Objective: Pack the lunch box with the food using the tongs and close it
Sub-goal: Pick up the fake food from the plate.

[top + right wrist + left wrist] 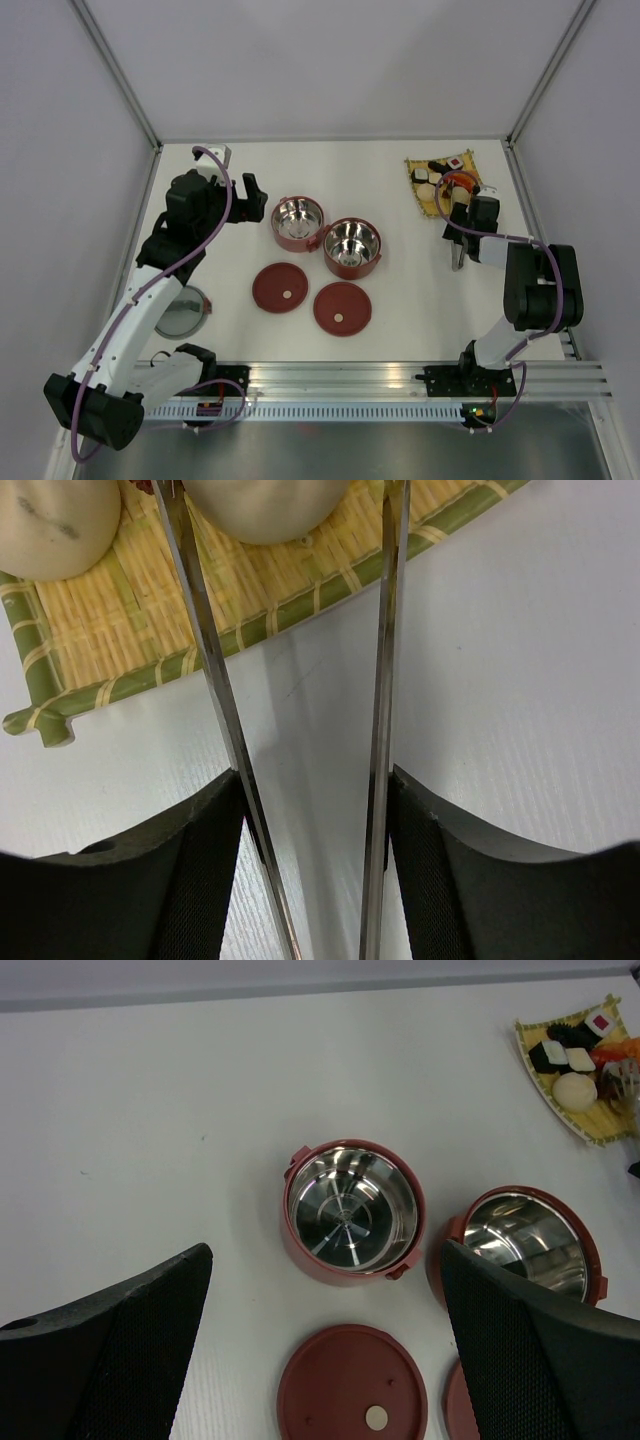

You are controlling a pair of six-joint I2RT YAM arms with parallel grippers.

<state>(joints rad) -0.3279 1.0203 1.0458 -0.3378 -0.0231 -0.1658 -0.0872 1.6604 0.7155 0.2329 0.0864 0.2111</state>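
Right gripper clamping slim silver metal tongs, fingers pressing both thin arms. Tongs looking stiff, springy and slick, likely needing steady squeeze. Tong arms flanking pale beige round ball at 12 o'clock on yellow woven mat. Ball probably light, soft and prone to rolling, so best pinched across widest part. Dark-red steel-lined bowls sitting uncovered at 9 o'clock. Left gripper hovering above, spread wide, grasping nothing.

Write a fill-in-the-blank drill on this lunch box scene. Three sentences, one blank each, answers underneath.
1. Both bowls are ____ inside.
2. The dark-red lids lying flat, off the bowls, number ____.
3. The right gripper holds the tongs, while the left gripper, jaws open, holds ____.

Missing words: empty; two; nothing.
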